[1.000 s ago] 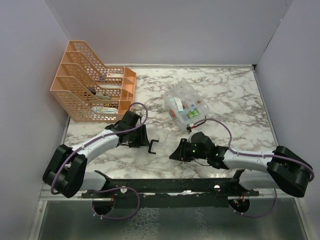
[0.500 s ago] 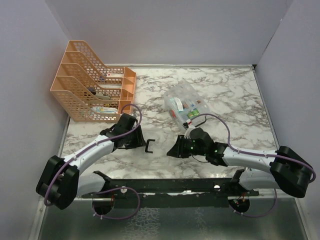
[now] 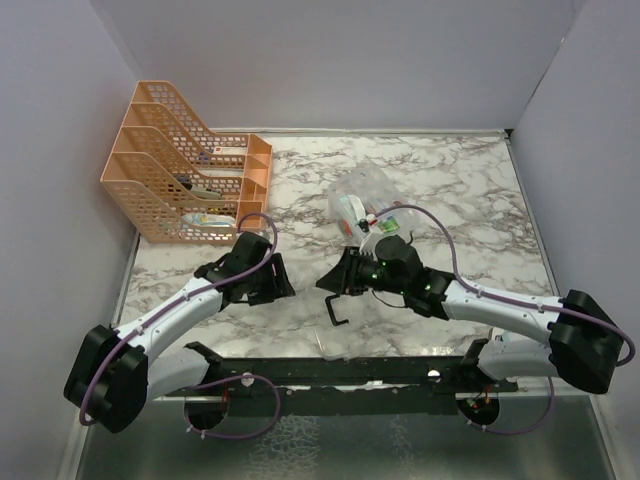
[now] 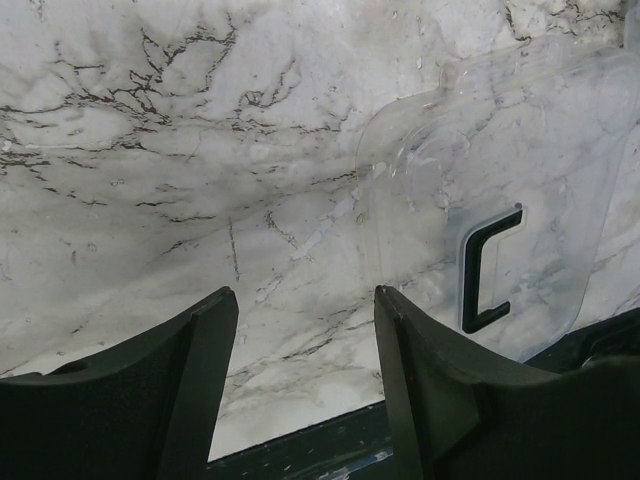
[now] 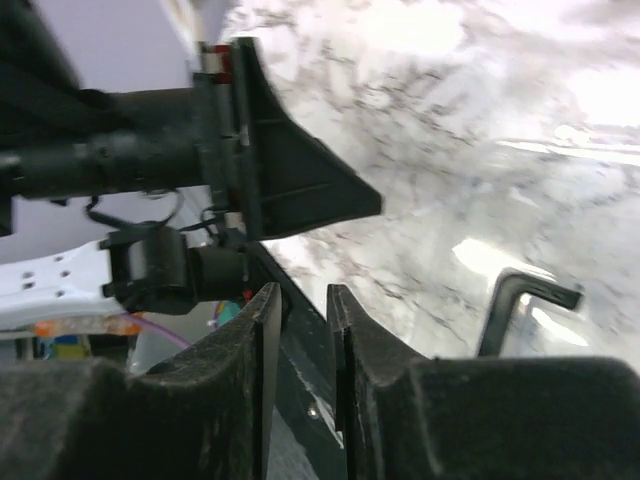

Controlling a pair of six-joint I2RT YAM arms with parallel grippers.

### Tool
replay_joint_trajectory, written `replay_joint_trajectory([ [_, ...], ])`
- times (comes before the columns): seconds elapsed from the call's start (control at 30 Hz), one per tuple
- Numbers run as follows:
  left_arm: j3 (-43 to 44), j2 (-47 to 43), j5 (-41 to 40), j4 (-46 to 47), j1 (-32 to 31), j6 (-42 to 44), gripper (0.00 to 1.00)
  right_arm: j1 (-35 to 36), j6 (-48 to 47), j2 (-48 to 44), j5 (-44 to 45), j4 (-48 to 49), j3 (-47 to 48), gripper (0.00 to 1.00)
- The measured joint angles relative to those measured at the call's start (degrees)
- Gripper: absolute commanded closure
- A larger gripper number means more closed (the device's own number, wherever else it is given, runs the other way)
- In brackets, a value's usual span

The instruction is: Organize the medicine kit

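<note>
The medicine kit, a clear box with packets inside, stands lidless on the marble right of centre. Its clear lid with the black U-shaped handle lies on the table's near middle. My right gripper is slightly open and empty above the lid, and the handle shows just right of its fingers. To the lid's left, my left gripper is open over bare marble with nothing between its fingers. The handle appears at that view's right.
An orange mesh file rack with a few items stands at the back left. The table's dark front rail runs just below both grippers. Grey walls close in the left, back and right sides.
My left gripper has opened and let go of the lid. My right gripper has moved left and away from me without the lid, which has swung so that its handle sits lower and further right.
</note>
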Motion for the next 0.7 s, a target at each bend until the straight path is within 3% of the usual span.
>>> replay_joint_trajectory([
  [0.13, 0.0, 0.0, 0.4, -0.1, 0.0, 0.1, 0.35, 0.0, 0.3, 0.0, 5.4, -7.9, 0.4, 0.58],
  [0.33, 0.0, -0.2, 0.2, -0.2, 0.0, -0.1, 0.35, 0.7, -2.5, 0.1, 13.4, -24.2, 3.1, 0.52],
  [0.43, 0.0, -0.6, -2.4, -0.4, 0.0, -1.1, 0.35, 4.7, -3.5, 4.5, 18.3, -31.6, 9.4, 0.51],
  [0.7, 0.3, -8.5, -15.2, -5.9, 0.5, -6.1, 0.31, 15.7, -3.7, 21.3, 26.6, -45.1, 24.1, 0.34],
])
